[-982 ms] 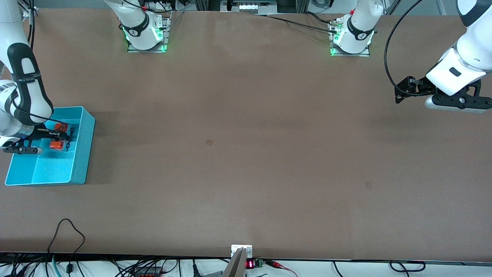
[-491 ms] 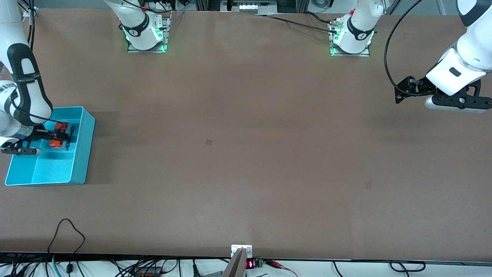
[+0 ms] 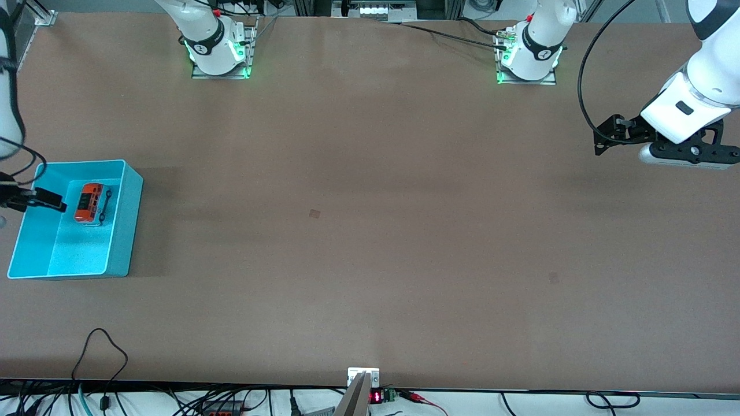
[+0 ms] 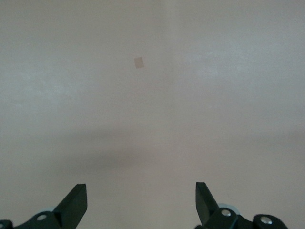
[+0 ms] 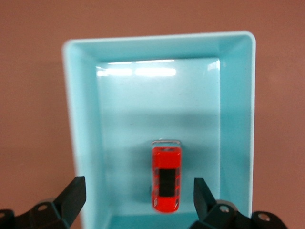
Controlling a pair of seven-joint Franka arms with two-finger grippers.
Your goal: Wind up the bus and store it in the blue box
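Now small orange-red toy bus (image 3: 88,203) sits in light cyan-blue plastic bin (image 3: 130,196), 9 o'clock on table; right gripper (image 5: 138,195) spread above (left gripper (image 4: 141,202) spread too, waiting). Risk: wound bus could roll into wall.

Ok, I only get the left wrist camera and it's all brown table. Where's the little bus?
Observer: The bus lies inside the blue box, at the right arm's end of the table.
Operator: Is something holding it?
Observer: No. The right gripper is open, up over the box, not touching the bus.
Operator: And where's my arm?
Observer: The left gripper waits, open, over the left arm's end of the table, with nothing under it.
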